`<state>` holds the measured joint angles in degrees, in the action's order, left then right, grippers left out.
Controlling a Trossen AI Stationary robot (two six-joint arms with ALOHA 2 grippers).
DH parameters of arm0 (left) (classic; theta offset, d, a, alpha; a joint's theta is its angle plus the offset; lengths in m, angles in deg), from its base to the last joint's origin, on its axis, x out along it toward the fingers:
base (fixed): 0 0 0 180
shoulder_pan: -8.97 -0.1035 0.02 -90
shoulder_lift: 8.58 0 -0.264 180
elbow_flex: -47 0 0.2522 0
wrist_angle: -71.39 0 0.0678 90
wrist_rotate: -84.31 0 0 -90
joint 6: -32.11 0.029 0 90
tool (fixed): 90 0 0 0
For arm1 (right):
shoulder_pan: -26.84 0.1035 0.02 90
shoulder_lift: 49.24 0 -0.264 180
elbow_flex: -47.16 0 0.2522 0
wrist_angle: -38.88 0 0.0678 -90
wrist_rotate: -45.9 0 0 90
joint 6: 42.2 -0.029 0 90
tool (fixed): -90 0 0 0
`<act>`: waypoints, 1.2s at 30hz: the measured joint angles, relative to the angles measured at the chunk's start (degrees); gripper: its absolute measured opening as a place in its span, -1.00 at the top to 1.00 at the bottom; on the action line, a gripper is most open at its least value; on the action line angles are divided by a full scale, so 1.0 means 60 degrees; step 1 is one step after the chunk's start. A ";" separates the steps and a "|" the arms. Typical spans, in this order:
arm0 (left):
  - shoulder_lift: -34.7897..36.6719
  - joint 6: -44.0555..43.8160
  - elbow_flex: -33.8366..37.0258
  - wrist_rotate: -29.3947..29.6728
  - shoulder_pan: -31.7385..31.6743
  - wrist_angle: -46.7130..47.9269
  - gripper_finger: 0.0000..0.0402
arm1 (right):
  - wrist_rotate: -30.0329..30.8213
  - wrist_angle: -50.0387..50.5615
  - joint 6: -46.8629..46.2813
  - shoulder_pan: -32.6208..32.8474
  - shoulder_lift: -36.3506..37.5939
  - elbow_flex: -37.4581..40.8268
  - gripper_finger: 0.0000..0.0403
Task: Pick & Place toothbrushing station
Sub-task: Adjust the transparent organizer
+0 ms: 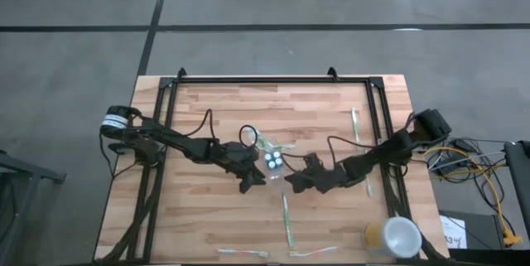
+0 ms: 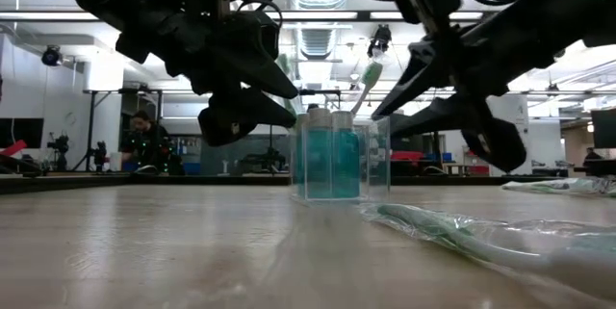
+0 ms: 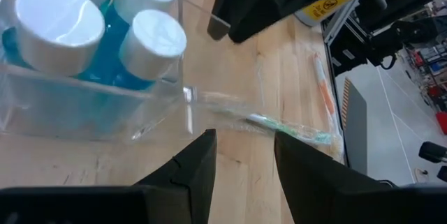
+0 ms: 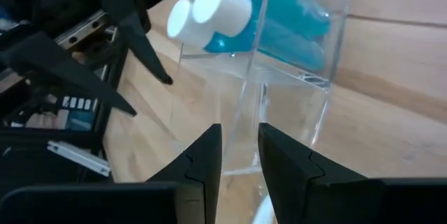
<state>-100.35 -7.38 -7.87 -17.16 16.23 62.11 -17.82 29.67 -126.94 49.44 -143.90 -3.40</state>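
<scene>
Where both arms crowd it, clear cup (image 2: 339, 160) half hidden, left claw (image 3: 243, 155) spread, right claw (image 4: 239, 148) spread, both empty.

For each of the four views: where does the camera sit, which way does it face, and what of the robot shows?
High: overhead, straight down; both arms meet at the clear cup.
Low: table height, facing the room; both grippers flank the clear cup.
Left wrist: behind the left gripper, jaws apart, facing the white caps.
Right wrist: behind the right gripper, jaws apart, at the cup wall.
Shared: all four show the cup.
</scene>
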 joint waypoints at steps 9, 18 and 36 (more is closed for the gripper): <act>0.0000 0.0000 0.0000 -0.0051 0.0015 0.0072 0.26 | -0.0246 0.0062 0.0496 -0.0117 -0.0362 -0.0631 0.55; 0.0000 0.0027 0.0000 -0.0069 0.0022 0.0005 0.26 | -0.0216 0.0020 0.0873 -0.0221 -0.0176 -0.0611 0.55; -0.0004 -0.0269 -0.0149 -0.0426 0.0022 -0.0015 0.26 | -0.0931 0.0285 0.1595 -0.0206 0.0127 -0.0589 0.55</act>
<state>-100.37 -8.99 -8.76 -19.72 16.37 62.02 -23.41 31.38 -117.37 48.20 -143.14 -6.94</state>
